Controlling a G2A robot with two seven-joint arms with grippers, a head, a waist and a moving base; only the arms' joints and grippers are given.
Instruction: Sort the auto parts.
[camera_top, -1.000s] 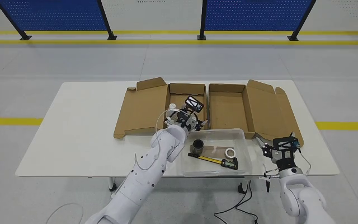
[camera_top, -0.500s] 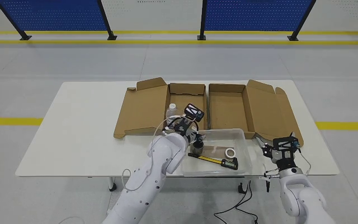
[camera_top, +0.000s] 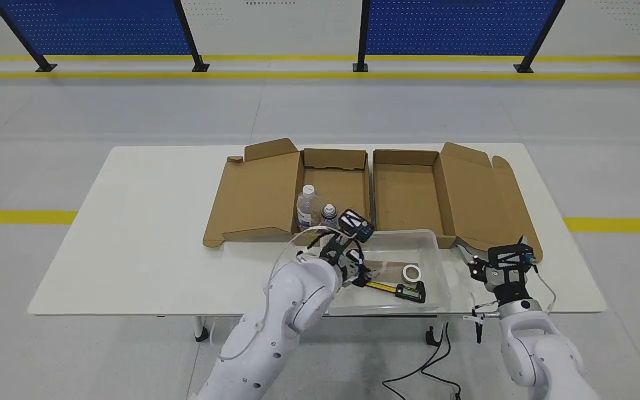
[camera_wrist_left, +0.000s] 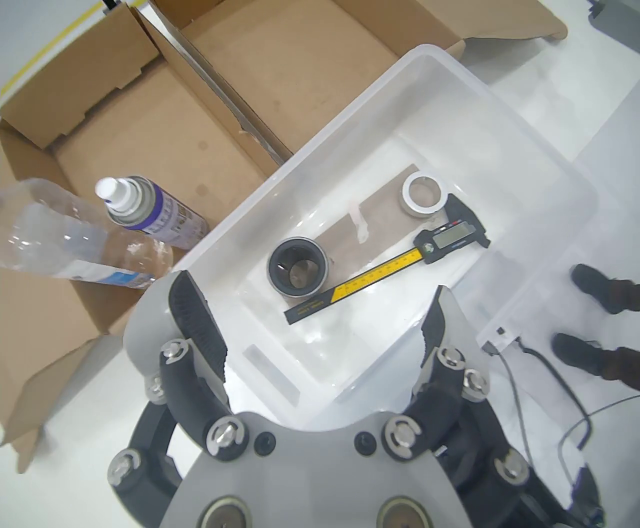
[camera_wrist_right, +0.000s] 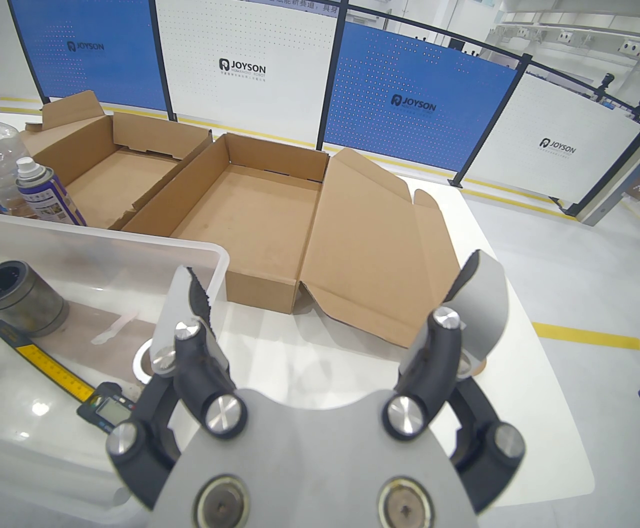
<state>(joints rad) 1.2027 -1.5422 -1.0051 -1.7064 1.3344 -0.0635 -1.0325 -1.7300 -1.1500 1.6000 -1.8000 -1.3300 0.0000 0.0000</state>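
Observation:
A clear plastic bin at the table's front holds a dark metal cylinder, a yellow-and-black caliper and a white ring. My left gripper hangs open above the bin's left end, over the cylinder, with nothing between its fingers. A spray can and a clear bottle stand in the left cardboard box. My right gripper stands open and empty just right of the bin, near the table's front edge.
A second open cardboard box lies behind the bin, its flaps spread to the right. The white table has free room on its left half. Cables hang below the front edge.
My left gripper has moved from over the left box toward the front and now hangs above the bin. The spray can and bottle now show in that box. The right arm has kept still.

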